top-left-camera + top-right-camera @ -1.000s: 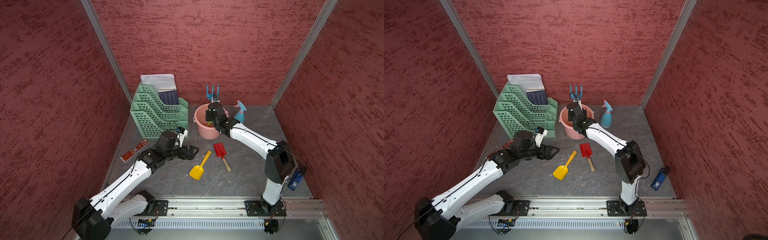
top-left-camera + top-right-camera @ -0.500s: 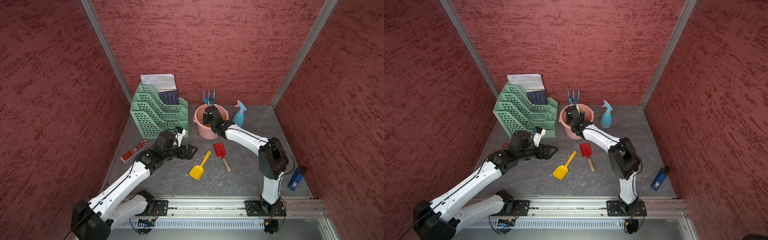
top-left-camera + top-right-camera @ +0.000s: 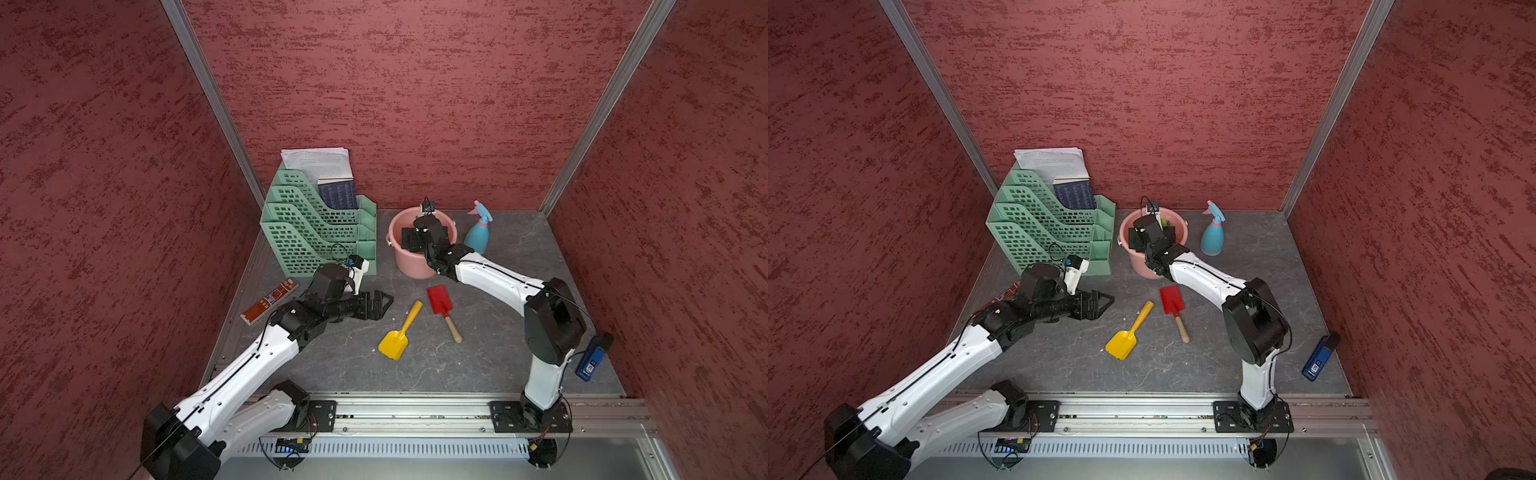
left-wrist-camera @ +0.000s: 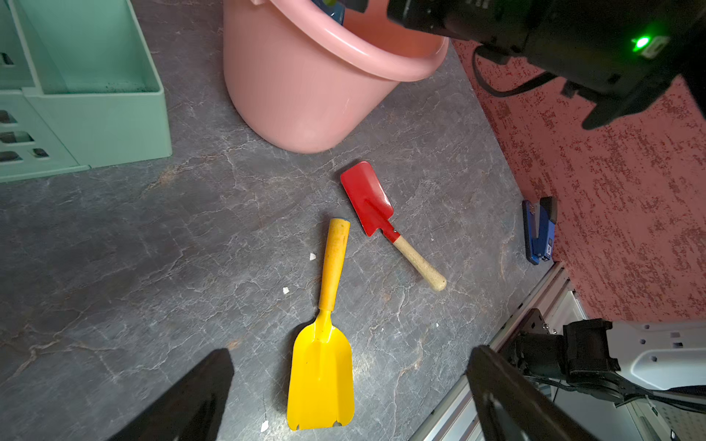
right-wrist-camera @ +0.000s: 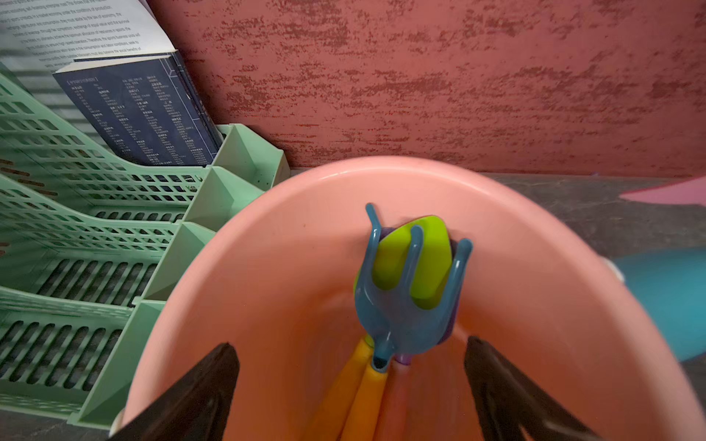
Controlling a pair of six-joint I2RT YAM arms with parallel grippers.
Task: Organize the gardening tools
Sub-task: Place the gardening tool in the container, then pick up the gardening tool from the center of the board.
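**Top views:** the right jaws have dropped from above the pink bucket (image 3: 409,266) to inside its rim.

**Right wrist:** the right jaws have gone from closed to wide apart and now hold nothing. The released blue three-prong fork (image 5: 397,320) leans on the bucket's far wall, over the green leaf trowel (image 5: 428,263).

**Left wrist:** the left jaws are wide open and empty above the yellow scoop (image 4: 323,366). The red spade (image 4: 368,200) lies beside it on the surface (image 4: 153,267). Both likely come next.

Right pincer (image 5: 349,345) lowered into pink bucket (image 5: 267,275), jaws now apart, blue fork (image 5: 386,317) released inside

Glossy plastic bucket (image 4: 298,88), shiny red spade (image 4: 368,200) (bare wooden handle), matt stone-veined tabletop (image 4: 153,248)
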